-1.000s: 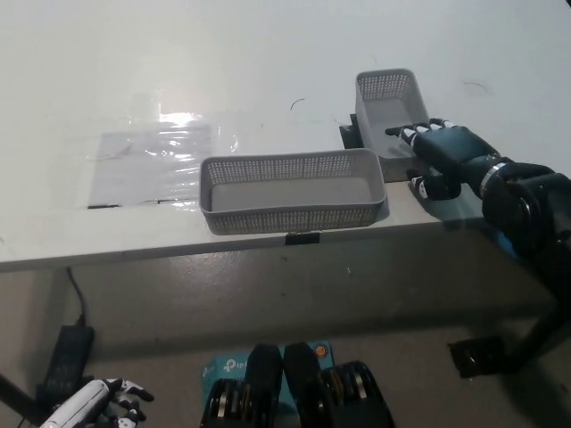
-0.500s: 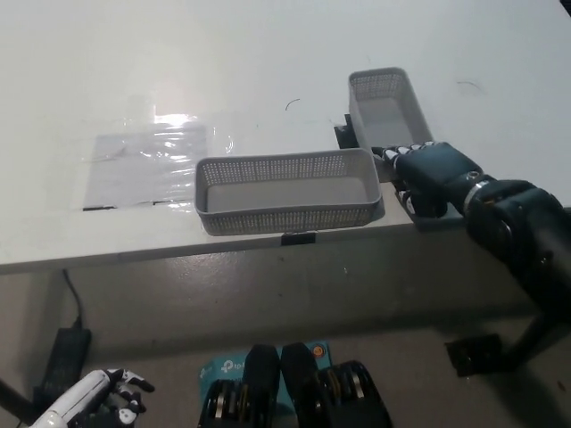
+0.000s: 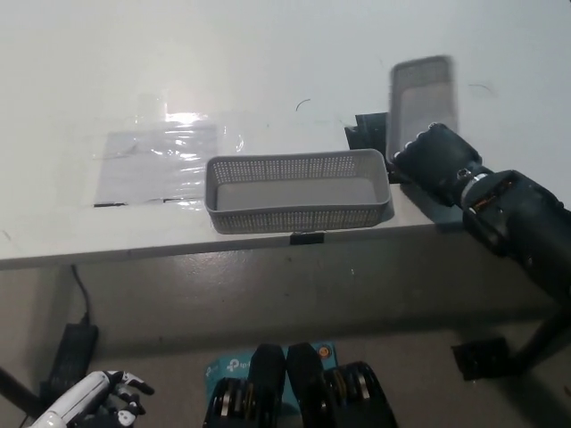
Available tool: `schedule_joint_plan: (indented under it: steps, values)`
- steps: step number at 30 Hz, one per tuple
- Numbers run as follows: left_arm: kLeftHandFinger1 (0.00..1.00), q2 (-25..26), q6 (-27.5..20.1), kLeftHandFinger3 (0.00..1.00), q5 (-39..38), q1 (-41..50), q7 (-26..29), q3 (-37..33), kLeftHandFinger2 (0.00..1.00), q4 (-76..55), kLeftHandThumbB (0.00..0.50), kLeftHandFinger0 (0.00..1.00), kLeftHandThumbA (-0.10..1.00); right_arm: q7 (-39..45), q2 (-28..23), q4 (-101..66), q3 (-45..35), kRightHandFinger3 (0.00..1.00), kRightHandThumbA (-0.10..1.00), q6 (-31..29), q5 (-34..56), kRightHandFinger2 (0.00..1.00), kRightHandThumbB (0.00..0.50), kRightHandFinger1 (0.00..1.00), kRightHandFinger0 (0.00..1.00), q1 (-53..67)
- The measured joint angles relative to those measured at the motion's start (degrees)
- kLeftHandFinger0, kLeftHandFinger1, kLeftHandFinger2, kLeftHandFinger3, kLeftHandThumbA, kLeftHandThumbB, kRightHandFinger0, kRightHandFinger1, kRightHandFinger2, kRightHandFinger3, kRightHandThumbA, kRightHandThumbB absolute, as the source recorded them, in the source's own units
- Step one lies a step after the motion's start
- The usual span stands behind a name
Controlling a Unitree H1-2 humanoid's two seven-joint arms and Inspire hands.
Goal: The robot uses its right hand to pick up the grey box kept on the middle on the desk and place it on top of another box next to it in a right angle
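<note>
Lifted now, the small grey box (image 3: 423,98) tilts blurred above the desk (image 3: 268,71), clamped in the right hand (image 3: 434,159), right of the long box (image 3: 298,190). Stacking remains. Left hand (image 3: 94,403) rests low, fingers apart.

The teal box (image 3: 234,367) reads "tp-link".

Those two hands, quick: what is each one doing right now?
Right hand: shut on the small grey basket, tilted up off the desk.
Left hand: holding nothing, fingers apart, low beside the desk.
</note>
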Motion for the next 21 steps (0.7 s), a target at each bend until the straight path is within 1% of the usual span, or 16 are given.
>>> schedule_joint_plan:
  steps: [2,3,5,7,9,10,11,12,13,14,15,16,17,18,19,21]
  values:
    - [0.44,0.0,0.1,0.68,0.1,0.0,-0.1,0.0,0.57,0.0,0.324,0.42,0.26,-2.9,0.2,1.6,-0.8,0.05,-0.1,-1.2,0.0,0.37,0.0,0.13,0.0,0.0]
    - [0.43,0.0,0.1,0.67,0.1,0.0,-0.1,0.0,0.57,0.0,0.333,0.41,0.26,-4.2,0.2,2.4,-1.3,0.01,-0.1,-1.9,0.1,0.36,0.03,0.12,0.0,0.1]
    - [0.42,0.0,0.1,0.66,0.2,0.0,-0.1,0.0,0.55,0.0,0.338,0.4,0.27,-7.2,0.3,3.9,-2.4,0.0,-0.1,-3.6,0.4,0.34,0.032,0.06,0.0,0.3]
    - [0.41,0.0,0.1,0.66,0.2,0.0,-0.1,0.0,0.55,0.0,0.331,0.38,0.26,-9.7,0.5,5.2,-3.8,0.03,-0.1,-5.0,0.9,0.4,0.044,0.08,0.0,0.6]
    - [0.38,0.0,0.1,0.67,0.2,0.0,-0.1,0.0,0.52,0.0,0.317,0.35,0.25,-11.9,0.9,6.3,-5.7,0.27,-0.1,-6.7,1.6,0.5,0.023,0.14,0.0,1.1]
    - [0.39,0.0,0.1,0.67,0.2,0.0,-0.1,0.0,0.53,0.0,0.321,0.36,0.27,-13.0,1.3,6.7,-6.9,0.37,-0.1,-7.7,2.3,0.51,0.009,0.15,0.0,1.6]
    - [0.4,0.0,0.2,0.67,0.3,0.0,-0.2,0.0,0.53,0.0,0.321,0.36,0.27,-13.6,1.6,6.9,-8.2,0.38,-0.1,-8.5,2.9,0.51,0.004,0.15,0.0,2.2]
    - [0.4,0.0,0.2,0.68,0.3,0.0,-0.2,0.0,0.54,0.0,0.322,0.37,0.27,-14.3,1.9,7.0,-9.2,0.39,-0.1,-9.2,3.5,0.47,0.0,0.12,0.0,2.7]
    - [0.38,0.0,0.2,0.68,0.4,0.1,-0.2,0.0,0.53,0.0,0.321,0.33,0.26,-15.0,2.3,7.0,-10.3,0.38,-0.1,-10.0,4.1,0.44,0.0,0.09,0.0,3.3]
    - [0.39,0.0,0.5,0.68,0.4,0.1,-0.2,0.0,0.53,-0.1,0.319,0.34,0.26,-15.4,2.6,7.0,-11.1,0.28,-0.1,-10.6,4.6,0.39,0.016,0.05,0.0,3.7]
    - [0.39,0.0,0.7,0.68,0.5,0.1,-0.2,0.0,0.53,-0.3,0.316,0.35,0.26,-15.9,2.9,6.9,-12.1,0.19,-0.1,-11.2,5.1,0.34,0.074,0.01,0.0,4.2]
    - [0.41,0.0,0.9,0.68,0.6,0.2,-0.2,0.0,0.54,-0.5,0.313,0.37,0.26,-16.4,3.2,6.8,-13.0,0.11,-0.1,-11.9,5.7,0.3,0.114,0.0,0.0,4.7]
    - [0.43,0.0,1.0,0.67,0.7,0.2,-0.3,0.0,0.56,-0.6,0.316,0.39,0.26,-16.6,3.4,6.8,-13.5,0.05,-0.1,-12.3,6.0,0.33,0.122,0.01,0.0,5.0]
    - [0.44,0.0,1.2,0.67,0.8,0.2,-0.4,-0.1,0.58,-0.9,0.321,0.41,0.26,-16.9,3.9,6.4,-14.8,0.01,-0.1,-13.0,6.8,0.33,0.145,0.03,0.0,5.8]
    - [0.47,0.0,1.3,0.69,0.9,0.3,-0.5,-0.1,0.61,-0.9,0.326,0.44,0.26,-17.0,4.1,6.2,-15.4,0.05,-0.1,-13.4,7.3,0.3,0.199,0.05,0.0,6.1]
    - [0.48,0.0,1.6,0.7,1.1,0.3,-0.7,-0.1,0.62,-1.3,0.325,0.46,0.27,-17.1,4.5,5.5,-16.7,0.03,-0.1,-14.4,8.2,0.23,0.202,0.02,0.0,6.9]
